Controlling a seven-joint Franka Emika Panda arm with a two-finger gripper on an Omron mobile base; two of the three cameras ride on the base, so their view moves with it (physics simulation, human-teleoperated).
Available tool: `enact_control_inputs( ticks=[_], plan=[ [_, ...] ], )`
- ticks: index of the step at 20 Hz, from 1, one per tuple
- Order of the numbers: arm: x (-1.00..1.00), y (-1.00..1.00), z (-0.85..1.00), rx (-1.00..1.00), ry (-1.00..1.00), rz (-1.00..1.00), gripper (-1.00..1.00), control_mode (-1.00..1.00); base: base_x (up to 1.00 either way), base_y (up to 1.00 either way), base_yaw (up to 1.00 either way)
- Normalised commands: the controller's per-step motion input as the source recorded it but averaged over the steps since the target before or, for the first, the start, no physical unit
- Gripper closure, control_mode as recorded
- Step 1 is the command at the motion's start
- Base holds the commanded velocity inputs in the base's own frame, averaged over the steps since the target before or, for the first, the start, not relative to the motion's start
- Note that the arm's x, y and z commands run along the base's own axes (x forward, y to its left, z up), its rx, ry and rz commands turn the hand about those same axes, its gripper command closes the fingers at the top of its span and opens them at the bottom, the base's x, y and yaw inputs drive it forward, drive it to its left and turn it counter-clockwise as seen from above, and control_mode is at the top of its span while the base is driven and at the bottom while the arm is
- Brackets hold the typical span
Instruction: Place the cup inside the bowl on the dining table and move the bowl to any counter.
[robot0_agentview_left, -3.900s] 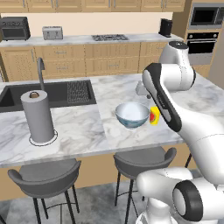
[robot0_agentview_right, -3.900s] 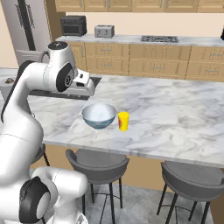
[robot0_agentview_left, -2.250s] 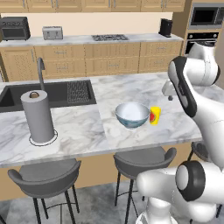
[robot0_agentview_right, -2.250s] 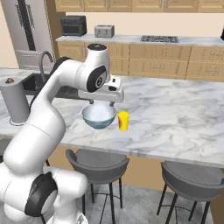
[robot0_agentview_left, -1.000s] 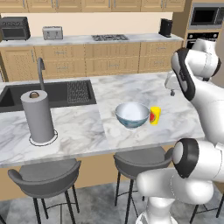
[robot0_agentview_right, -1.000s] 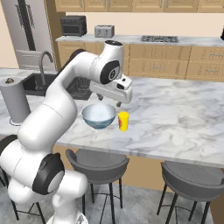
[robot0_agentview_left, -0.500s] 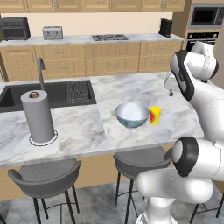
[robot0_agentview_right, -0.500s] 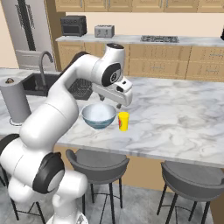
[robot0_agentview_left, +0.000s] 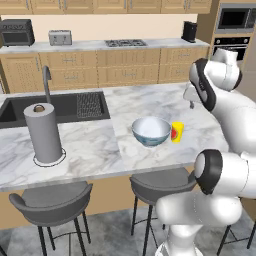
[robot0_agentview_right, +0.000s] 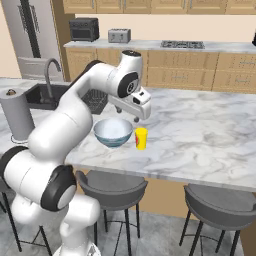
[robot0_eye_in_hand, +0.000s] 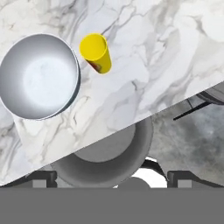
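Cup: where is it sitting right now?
The cup stands upright on the dining table near its front edge, just right of the bowl in both base views.

Glossy veined marble dining table (robot0_agentview_left: 95, 145); smooth glazed bowl (robot0_agentview_left: 151, 131).

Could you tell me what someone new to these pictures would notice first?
Probably the yellow cup, standing upright right beside the larger white bowl near the front edge of the marble dining table. Next, the big white arm curving over them, its open gripper hanging above the pair. Further left, a paper towel roll stands by the dark sink.
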Motion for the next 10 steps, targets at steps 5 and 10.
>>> enact_control_inputs(
  ticks=[5,10],
  plan=[
    [0.36,0.0,-0.04,0.0,0.0,-0.01,-1.0,-1.0,0.0,0.0,0.0],
    [0.48,-0.03,-0.1,0.0,0.0,0.0,-1.0,-1.0,0.0,0.0,0.0]
  ],
)
